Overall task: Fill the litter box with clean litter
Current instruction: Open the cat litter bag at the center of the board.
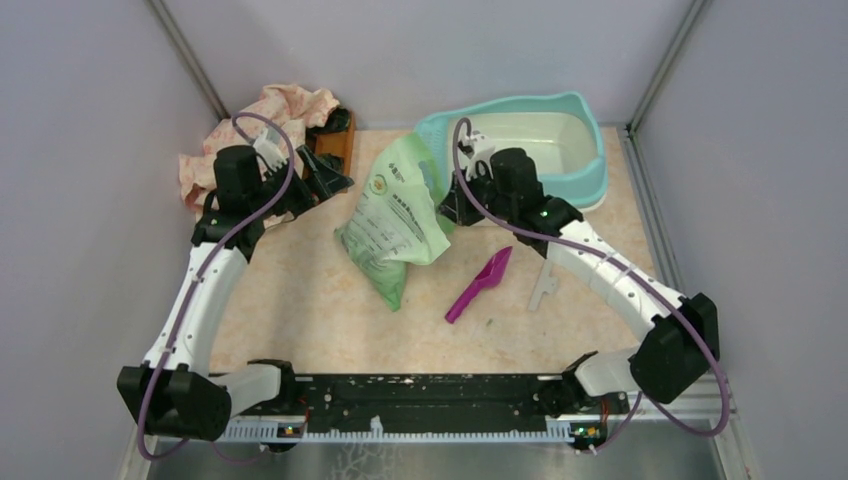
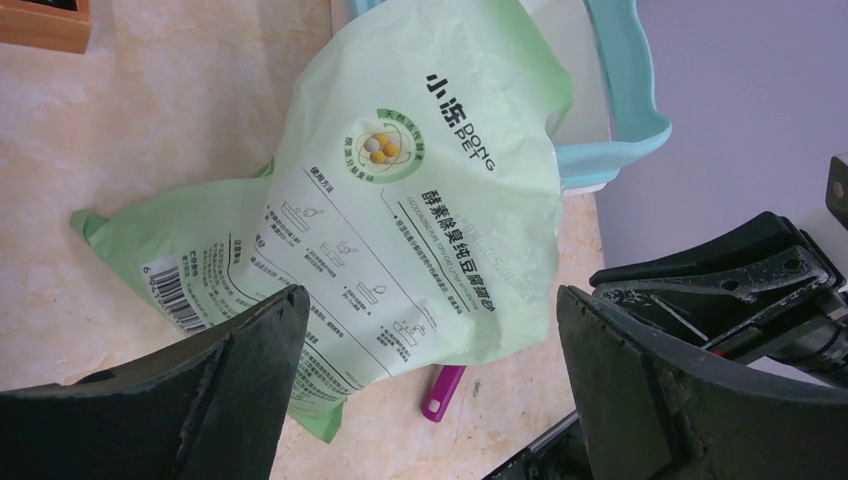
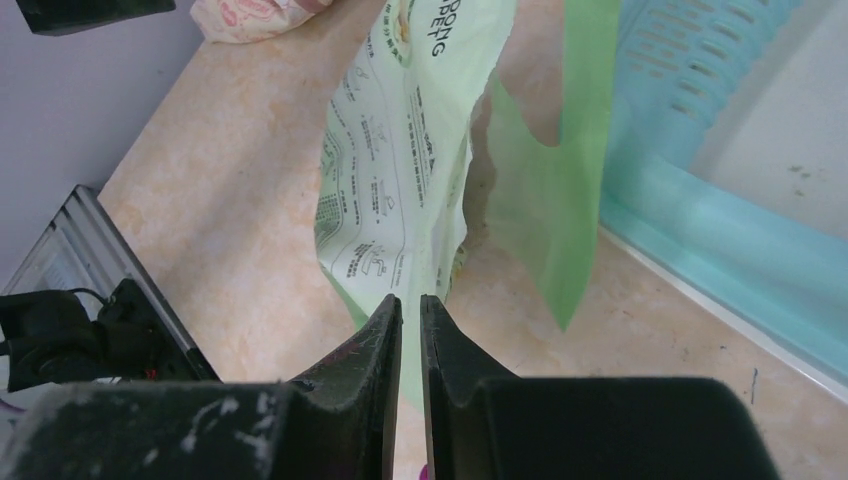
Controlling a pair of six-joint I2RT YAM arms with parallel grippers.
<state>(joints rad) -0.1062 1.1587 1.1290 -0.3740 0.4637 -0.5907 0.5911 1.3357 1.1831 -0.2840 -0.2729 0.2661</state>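
Observation:
The litter box [image 1: 592, 150], teal-rimmed with a cream basin, stands at the back right; its basin holds no granules. The clean litter itself does not show. A pale green printed bag [image 1: 395, 225] stands leaning against the box's left end, its torn top edge open in the right wrist view. My right gripper [image 1: 453, 207] is at the bag's right edge, its jaws [image 3: 410, 300] pressed almost together with nothing between them. My left gripper [image 1: 325, 180] hovers left of the bag, wide open [image 2: 430, 300] and holding nothing, facing the bag [image 2: 400, 200].
A purple scoop [image 1: 480, 283] lies on the table to the front right of the bag, clear of it. A small white part [image 1: 543, 285] lies to its right. A crumpled pink cloth [image 1: 270, 120] and a brown wooden tray [image 1: 338, 142] sit back left.

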